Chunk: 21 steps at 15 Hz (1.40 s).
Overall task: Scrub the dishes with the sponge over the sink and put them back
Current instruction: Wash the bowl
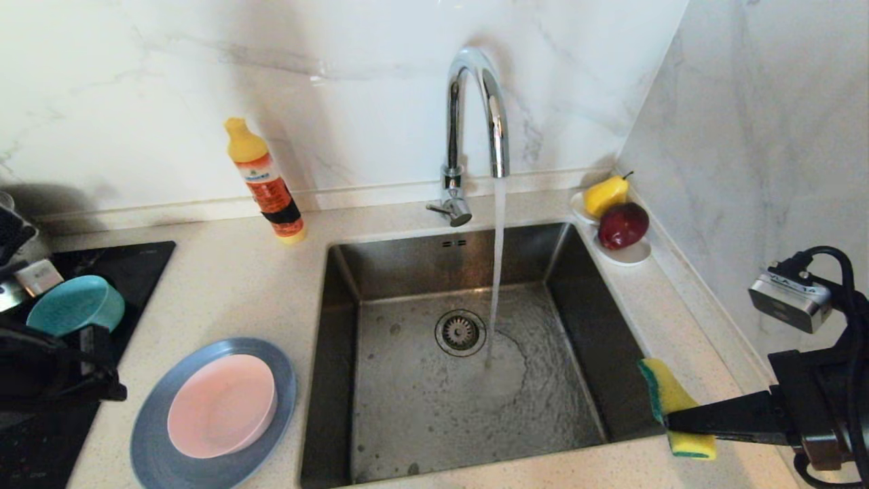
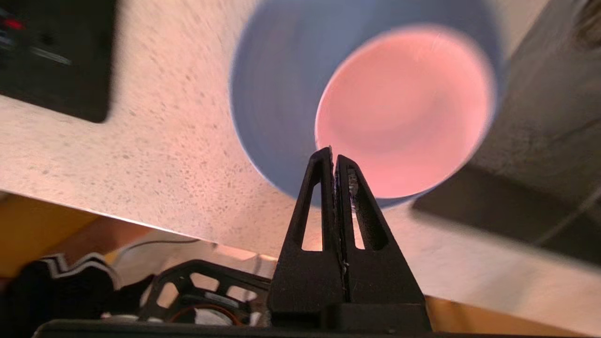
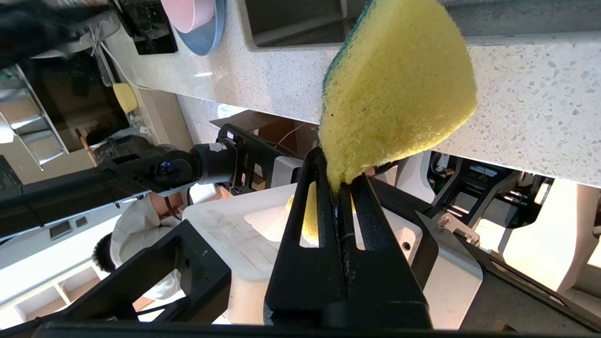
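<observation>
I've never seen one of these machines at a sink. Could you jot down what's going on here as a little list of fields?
Tap: chrome tap running into the sink
Right gripper: right gripper shut on the sponge, at the sink's near right corner
Left gripper: left gripper shut, holding nothing, above the stacked dishes
Stack: pink bowl sits in the blue-grey plate, left of the sink
Teal bowl: teal bowl lies further left, on the black hob
Backdrop: soap bottle; pear and apple dish

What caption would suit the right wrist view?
Right gripper pinching the yellow sponge beside the sink.
</observation>
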Tool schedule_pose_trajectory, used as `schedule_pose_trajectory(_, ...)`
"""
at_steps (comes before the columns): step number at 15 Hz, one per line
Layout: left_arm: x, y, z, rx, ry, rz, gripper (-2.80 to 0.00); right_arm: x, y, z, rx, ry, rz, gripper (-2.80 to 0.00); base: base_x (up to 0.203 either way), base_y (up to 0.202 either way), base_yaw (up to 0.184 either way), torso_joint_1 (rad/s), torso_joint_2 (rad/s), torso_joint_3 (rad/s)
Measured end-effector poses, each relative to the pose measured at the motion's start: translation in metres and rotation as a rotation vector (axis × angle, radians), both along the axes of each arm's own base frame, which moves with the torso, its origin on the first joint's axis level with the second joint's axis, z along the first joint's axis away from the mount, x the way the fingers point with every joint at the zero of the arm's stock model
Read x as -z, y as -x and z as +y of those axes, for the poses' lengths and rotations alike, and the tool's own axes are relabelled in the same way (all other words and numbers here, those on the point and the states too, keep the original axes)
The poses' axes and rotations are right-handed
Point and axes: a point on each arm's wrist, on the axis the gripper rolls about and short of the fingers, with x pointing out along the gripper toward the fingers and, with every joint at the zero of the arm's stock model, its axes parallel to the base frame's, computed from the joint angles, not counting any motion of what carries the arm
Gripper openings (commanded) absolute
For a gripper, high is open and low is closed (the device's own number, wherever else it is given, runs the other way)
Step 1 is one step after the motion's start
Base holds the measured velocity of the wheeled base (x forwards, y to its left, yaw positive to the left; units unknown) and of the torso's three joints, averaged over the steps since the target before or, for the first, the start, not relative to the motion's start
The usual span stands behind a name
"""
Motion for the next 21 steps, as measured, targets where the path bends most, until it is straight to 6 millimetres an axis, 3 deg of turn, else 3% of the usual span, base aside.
schedule_pose_trajectory(4, 0.026, 0.0, -0.015, 0.07, -0.017, 0.011, 0.0, 0.001, 0.0, 0.0, 0.003, 0.004, 0.006, -2.8, 0.0, 0.0, 0.0, 0.0, 0.0, 0.0)
schedule_pose_trajectory(21, 0.083, -0.044, -0.015, 0.028, 0.016, 0.042, 0.0, 0.003, 0.003, -0.004, 0.019, 0.006, 0.005, -2.8, 0.0, 0.0, 0.0, 0.0, 0.0, 0.0)
